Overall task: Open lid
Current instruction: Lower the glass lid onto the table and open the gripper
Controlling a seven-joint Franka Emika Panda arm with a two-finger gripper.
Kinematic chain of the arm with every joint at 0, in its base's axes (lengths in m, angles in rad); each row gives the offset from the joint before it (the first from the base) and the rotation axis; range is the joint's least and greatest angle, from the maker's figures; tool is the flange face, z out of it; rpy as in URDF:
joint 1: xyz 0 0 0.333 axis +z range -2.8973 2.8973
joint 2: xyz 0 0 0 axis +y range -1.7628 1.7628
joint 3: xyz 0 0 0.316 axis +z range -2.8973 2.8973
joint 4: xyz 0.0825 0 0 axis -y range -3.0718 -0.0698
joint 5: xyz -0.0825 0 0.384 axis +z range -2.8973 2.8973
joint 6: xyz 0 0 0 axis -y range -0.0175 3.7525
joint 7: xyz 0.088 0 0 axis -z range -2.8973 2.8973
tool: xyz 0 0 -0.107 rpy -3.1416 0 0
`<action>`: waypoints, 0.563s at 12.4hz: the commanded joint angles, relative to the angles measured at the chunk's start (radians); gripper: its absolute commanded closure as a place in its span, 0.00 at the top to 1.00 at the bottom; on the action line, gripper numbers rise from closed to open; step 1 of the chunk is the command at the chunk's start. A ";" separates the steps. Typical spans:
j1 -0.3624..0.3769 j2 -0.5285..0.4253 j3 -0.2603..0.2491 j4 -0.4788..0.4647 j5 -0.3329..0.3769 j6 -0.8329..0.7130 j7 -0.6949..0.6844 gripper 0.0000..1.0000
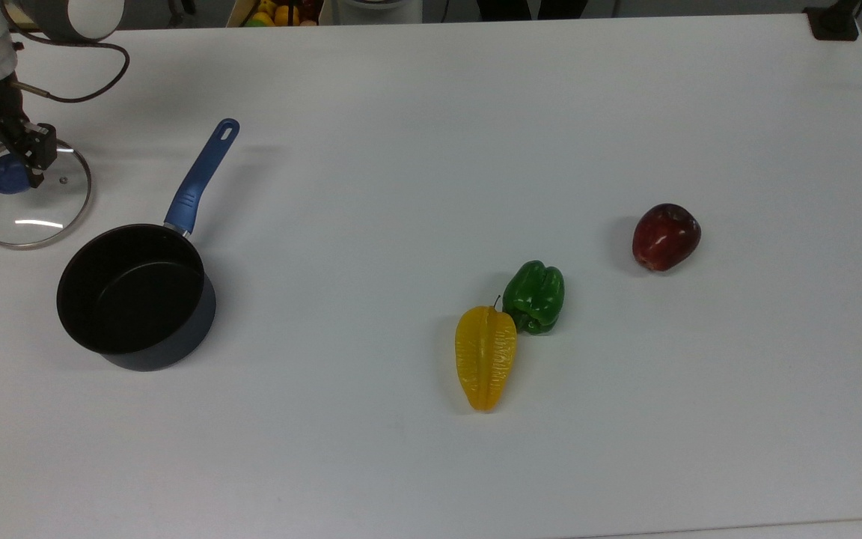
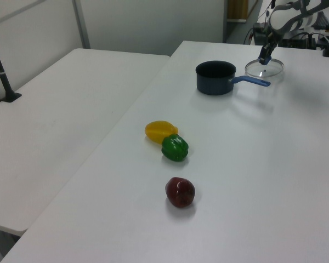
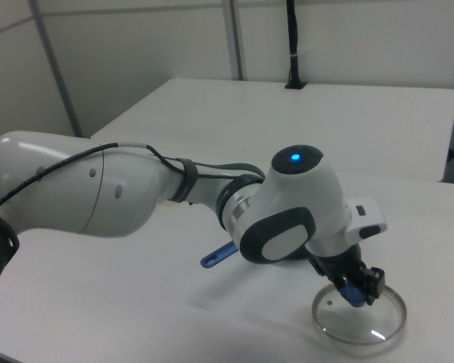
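Note:
The lid (image 1: 27,213) is a round clear glass disc with a metal rim and a blue knob. It lies flat and low at the top view's far left, on or just above the white table. My gripper (image 1: 8,171) is shut on its knob from above. In the left view the lid (image 2: 266,68) sits just behind the pan's handle, under the gripper (image 2: 262,56). The right view has the gripper (image 3: 356,291) on the knob and the lid (image 3: 363,327) spread below it. The dark saucepan (image 1: 132,292) stands uncovered and empty beside the lid, with its blue handle (image 1: 203,176) pointing away.
A yellow ribbed fruit (image 1: 485,355) and a green pepper (image 1: 534,297) lie touching near the table's middle. A red apple (image 1: 665,236) lies further to the top view's right. The arm (image 3: 136,193) reaches over the table's near side in the right view.

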 commanded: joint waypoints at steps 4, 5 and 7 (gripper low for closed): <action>-0.001 0.025 0.007 -0.008 0.073 0.069 -0.027 0.57; 0.001 0.027 0.007 -0.008 0.073 0.069 -0.029 0.59; 0.004 0.022 0.007 -0.007 0.073 0.065 -0.019 1.00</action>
